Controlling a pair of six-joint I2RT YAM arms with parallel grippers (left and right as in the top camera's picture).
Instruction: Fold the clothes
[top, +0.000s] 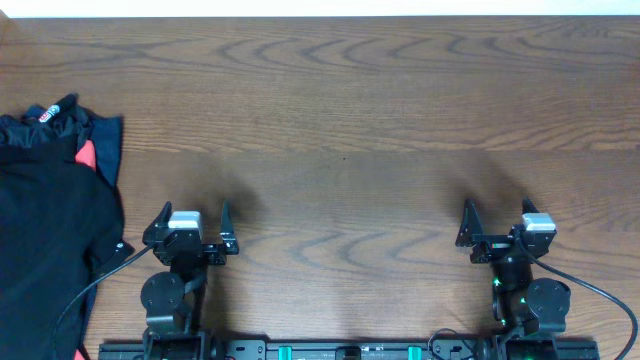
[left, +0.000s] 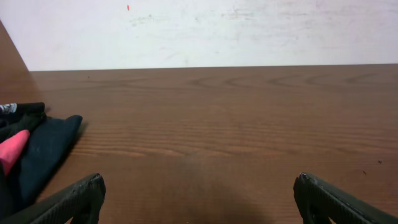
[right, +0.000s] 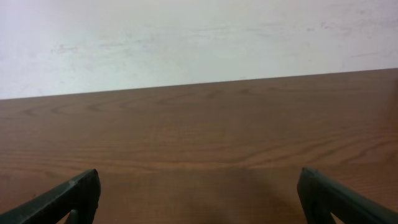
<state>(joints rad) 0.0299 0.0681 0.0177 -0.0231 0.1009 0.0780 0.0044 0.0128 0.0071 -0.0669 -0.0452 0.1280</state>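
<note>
Black, red and navy clothes (top: 50, 230) lie heaped at the bench's (top: 340, 120) left edge, unfolded, just beside my left hand (top: 192, 215). It and my right hand (top: 497, 215) stand wide, holding nothing; I judge all folding is yet to do.

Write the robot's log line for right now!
stage: nothing folded yet | clothes: heaped at left edge of table | left gripper: open, empty, beside heap | right gripper: open, empty, over bare wood
</note>
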